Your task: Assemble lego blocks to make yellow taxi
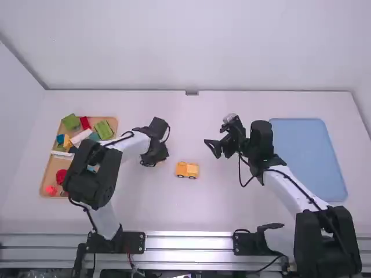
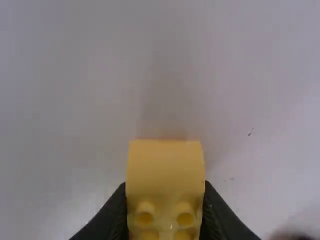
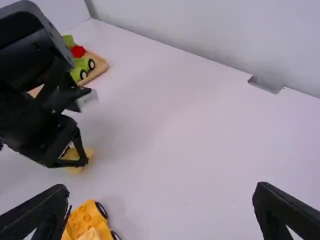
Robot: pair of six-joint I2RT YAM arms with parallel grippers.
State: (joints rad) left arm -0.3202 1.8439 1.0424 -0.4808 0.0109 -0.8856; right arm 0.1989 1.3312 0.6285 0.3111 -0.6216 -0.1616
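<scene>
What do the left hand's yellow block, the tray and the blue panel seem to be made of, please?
The block is probably smooth moulded plastic, given its even face and hollow studs. The tray is likely matte wood, judging by its warm tan rim. The panel looks flat and matte: plastic, rubber or fabric, I can't tell.

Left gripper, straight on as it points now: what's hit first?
The white table. The left gripper points down at it, so the yellow block in its fingers would likely touch first. How much gap is left, if any, I can't tell.
</scene>
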